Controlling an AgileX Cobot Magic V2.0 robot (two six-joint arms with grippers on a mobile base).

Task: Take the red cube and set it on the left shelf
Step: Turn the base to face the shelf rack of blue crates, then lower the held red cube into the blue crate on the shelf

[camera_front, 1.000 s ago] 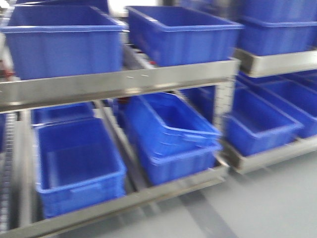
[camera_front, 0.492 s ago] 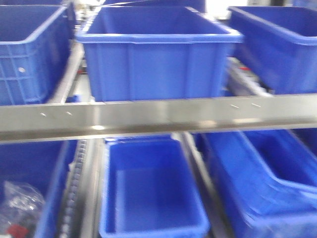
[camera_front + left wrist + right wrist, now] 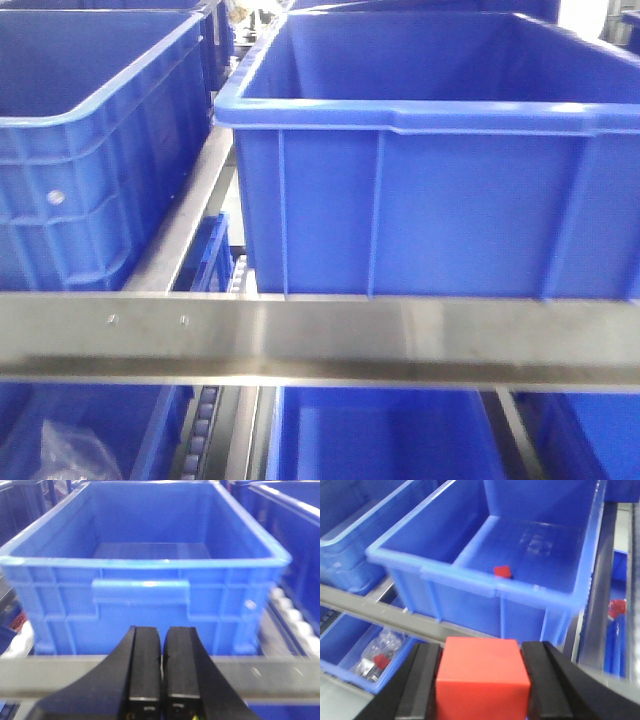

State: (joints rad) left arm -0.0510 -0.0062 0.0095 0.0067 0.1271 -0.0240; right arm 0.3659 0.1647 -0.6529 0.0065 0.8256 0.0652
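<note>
The red cube [image 3: 482,680] sits squeezed between the black fingers of my right gripper [image 3: 482,652], which is shut on it. It hangs in front of a steel shelf rail [image 3: 395,612] and a blue bin [image 3: 470,577]. A small red piece [image 3: 502,571] lies inside that bin. My left gripper [image 3: 162,630] is shut with nothing in it, its fingers pressed together before another blue bin [image 3: 145,587] on the shelf. No gripper shows in the front view. I cannot tell which part of the rack is the left shelf.
The front view shows the steel rail [image 3: 320,335] with two large blue bins [image 3: 430,200] [image 3: 90,150] on the upper level. Lower bins hold clear plastic bags [image 3: 375,662] with red parts. Roller tracks [image 3: 295,625] run beside the bins.
The front view has swung left along the rack and come closer. The upper bins and the rail now fill it, and the floor has dropped out of sight.
</note>
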